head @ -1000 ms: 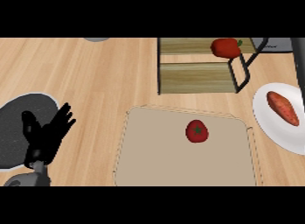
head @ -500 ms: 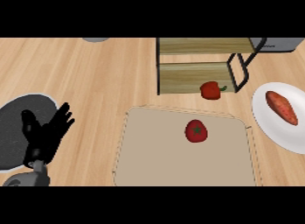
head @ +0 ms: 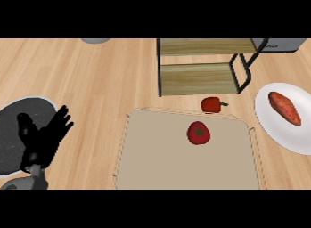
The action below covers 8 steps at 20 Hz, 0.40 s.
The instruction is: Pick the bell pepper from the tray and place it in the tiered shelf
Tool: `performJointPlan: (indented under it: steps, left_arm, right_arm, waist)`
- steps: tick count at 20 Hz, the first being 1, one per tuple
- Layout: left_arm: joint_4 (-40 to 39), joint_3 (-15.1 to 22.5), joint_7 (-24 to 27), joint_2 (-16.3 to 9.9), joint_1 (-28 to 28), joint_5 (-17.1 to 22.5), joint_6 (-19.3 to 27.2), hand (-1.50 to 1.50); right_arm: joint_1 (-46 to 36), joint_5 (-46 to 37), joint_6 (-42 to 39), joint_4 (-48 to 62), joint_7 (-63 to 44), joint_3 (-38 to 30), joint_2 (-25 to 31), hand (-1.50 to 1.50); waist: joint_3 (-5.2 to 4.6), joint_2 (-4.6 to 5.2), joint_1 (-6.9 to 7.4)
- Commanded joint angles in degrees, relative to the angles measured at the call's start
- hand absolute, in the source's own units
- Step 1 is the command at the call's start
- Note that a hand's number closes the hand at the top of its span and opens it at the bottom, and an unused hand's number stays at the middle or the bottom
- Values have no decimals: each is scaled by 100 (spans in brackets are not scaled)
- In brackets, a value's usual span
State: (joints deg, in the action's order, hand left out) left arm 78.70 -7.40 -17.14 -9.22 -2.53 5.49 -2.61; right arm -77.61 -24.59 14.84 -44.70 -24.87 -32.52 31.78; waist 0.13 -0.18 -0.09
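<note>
Bell pepper (head: pixel 213 104) lies between tray (head: pixel 151 160) and tiered shelf (head: pixel 198 78).

bell pepper (head: pixel 213 104) between tiered shelf (head: pixel 201 67) and tray (head: pixel 151 151); plate (head: pixel 276 129) right

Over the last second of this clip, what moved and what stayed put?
The bell pepper went from the top of the tiered shelf down toward the tray; it now shows at the tray's far edge, with no hand on it. The tomato, the plate with the sweet potato, and the open left hand stayed put.
</note>
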Motion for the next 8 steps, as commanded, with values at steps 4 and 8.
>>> performJointPlan:
  steps: [4, 8]
  left_arm:
    - [313, 141, -288, 112, 157, -79, 122, 0]
    - [38, 127, 155, 115, 387, -130, -2, 0]
  right_arm:
    - [727, 807, -832, -82, 195, -560, 882, -150]
    - [1063, 1285, -1602, 7, 357, -889, 1536, -150]
  waist:
    - [-10, 12, 17]
    - [-10, 20, 25]
